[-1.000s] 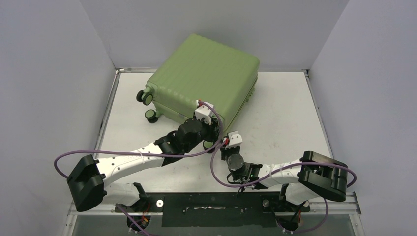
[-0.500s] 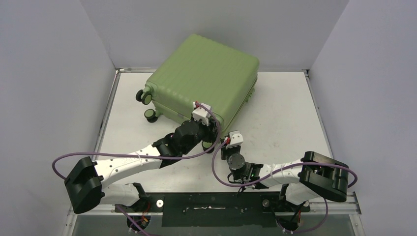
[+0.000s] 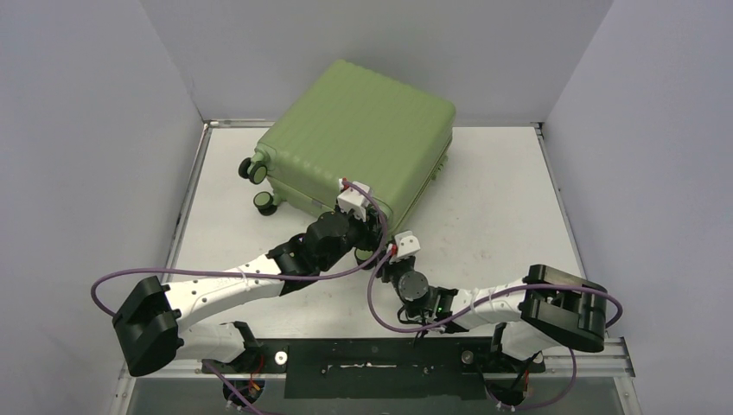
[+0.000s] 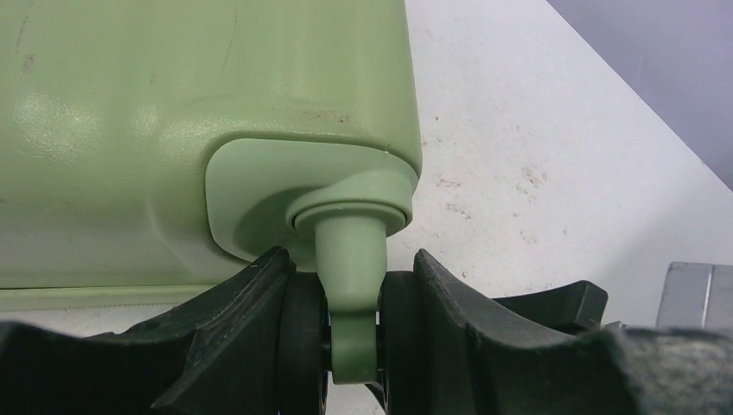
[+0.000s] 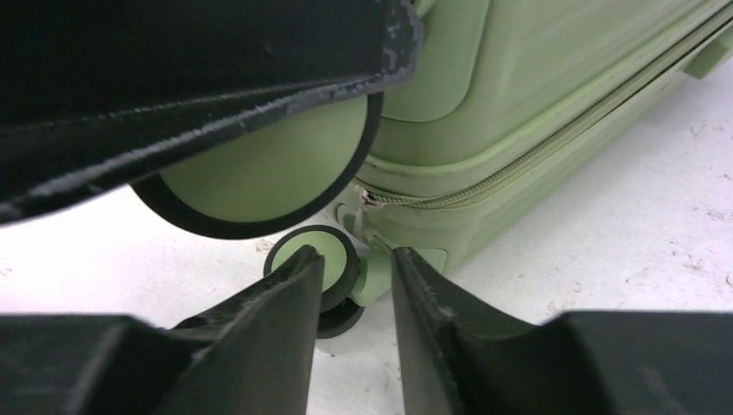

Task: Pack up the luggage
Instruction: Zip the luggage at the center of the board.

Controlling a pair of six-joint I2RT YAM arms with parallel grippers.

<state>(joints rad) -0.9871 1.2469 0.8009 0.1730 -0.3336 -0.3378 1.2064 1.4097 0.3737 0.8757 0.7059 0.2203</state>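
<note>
The luggage (image 3: 363, 130) is lying closed at the back of the table (image 3: 501, 190). The left gripper (image 4: 350, 268) is clamping its near-corner caster wheel (image 4: 302, 337). The right gripper (image 5: 359, 255) is hovering just beside, fingers slightly parted and holding nothing.

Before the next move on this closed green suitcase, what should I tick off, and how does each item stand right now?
1. Case shut: the light-green ribbed hard-shell suitcase lies on the white table, halves together: ok.
2. Anchor: left gripper clamped on a light-green caster at the near corner: ok.
3. Free hand: right gripper open, nothing between its fingers: ok.
4. Target: small metal zipper pull just beyond that gap: ok, not yet reached.
5. Closed all round: cannot tell, far sides hidden.
</note>
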